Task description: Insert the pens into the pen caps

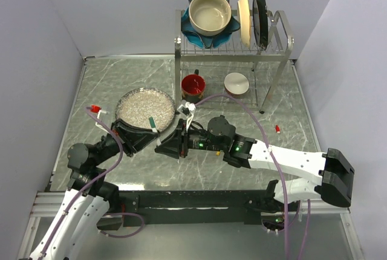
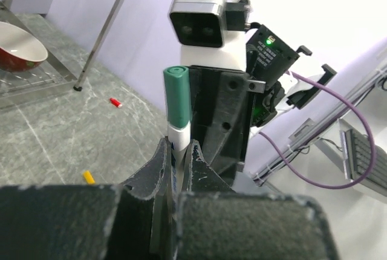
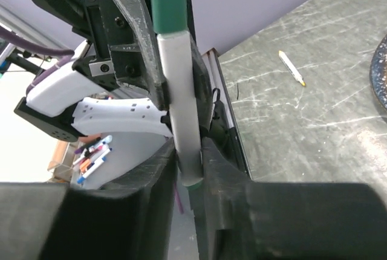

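Green pen (image 3: 181,97) is held off the bench (image 1: 121,72) between both arms. In the overhead view it sits at about 5 o'clock on the rim of the speckled plate (image 1: 117,107).

Left claw (image 2: 178,150): narrow, pinched on the white barrel just under the green cap (image 2: 176,94).
Right claw (image 3: 190,154): also narrow, gripping what I take to be the same barrel near its green tail end.

The cap looks to be on the pen. I cannot tell whether it is pushed fully home.

Risks, as I judge them:
- Two claws are on one thin barrel, with their bodies close together. Any off-axis push or pull could bend the pen or twist it out of one grip.
- If the cap is only part seated, letting go could leave it loose, or it could drop off.
- The pen hangs at the plate's edge. A slip here could land it on the speckled plate, where it would be awkward to regrasp.
- The claws could knock each other when they part.

Elsewhere, a red cap (image 1: 277,129) lies on the bench at 3 o'clock from the claws. It is well apart from the red fitting on the left arm's cable at 9 o'clock of the plate. A yellow-tipped pen (image 3: 292,68) also lies loose.
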`<state>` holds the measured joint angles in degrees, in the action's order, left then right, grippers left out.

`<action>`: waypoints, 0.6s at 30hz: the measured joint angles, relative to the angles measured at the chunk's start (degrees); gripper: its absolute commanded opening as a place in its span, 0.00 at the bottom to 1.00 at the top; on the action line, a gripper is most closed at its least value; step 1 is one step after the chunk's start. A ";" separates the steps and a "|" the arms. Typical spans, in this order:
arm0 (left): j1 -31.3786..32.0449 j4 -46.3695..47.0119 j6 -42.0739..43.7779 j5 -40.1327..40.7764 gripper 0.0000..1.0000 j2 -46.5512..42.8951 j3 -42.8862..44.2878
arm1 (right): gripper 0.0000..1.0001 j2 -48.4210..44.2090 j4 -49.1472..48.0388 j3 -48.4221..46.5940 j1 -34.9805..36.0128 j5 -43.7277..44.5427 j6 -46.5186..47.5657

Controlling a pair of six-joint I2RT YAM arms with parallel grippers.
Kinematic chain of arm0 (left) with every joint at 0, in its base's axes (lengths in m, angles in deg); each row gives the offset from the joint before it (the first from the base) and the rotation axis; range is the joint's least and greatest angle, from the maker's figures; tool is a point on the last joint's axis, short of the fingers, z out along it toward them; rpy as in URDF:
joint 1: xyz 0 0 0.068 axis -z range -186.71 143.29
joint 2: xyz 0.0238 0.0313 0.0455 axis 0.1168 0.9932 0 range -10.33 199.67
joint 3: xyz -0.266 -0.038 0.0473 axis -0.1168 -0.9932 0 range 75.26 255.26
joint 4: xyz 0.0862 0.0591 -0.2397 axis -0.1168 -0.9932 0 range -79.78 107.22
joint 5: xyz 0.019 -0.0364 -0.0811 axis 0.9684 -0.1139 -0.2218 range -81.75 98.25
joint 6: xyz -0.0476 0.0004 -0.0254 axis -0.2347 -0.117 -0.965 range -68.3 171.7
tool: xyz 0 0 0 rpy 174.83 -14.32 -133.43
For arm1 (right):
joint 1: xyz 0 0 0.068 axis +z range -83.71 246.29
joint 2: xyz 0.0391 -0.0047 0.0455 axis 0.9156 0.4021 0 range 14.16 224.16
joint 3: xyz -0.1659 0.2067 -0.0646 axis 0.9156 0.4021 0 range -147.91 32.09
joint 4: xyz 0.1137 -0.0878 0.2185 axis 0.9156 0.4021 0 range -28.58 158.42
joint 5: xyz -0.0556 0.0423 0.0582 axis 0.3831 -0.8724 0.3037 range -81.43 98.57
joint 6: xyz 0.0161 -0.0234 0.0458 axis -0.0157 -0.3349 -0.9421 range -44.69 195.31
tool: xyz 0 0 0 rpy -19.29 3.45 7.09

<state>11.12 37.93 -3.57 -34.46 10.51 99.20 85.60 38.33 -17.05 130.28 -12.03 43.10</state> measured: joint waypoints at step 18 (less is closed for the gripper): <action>-0.04 5.51 -1.09 -1.36 0.65 0.02 0.04 | 0.00 -0.26 -1.62 0.00 0.00 -1.27 -0.28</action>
<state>11.07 43.44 -4.66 -35.82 10.53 99.25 85.34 36.72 -17.05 130.28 -13.30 42.82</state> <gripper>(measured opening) 0.599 0.188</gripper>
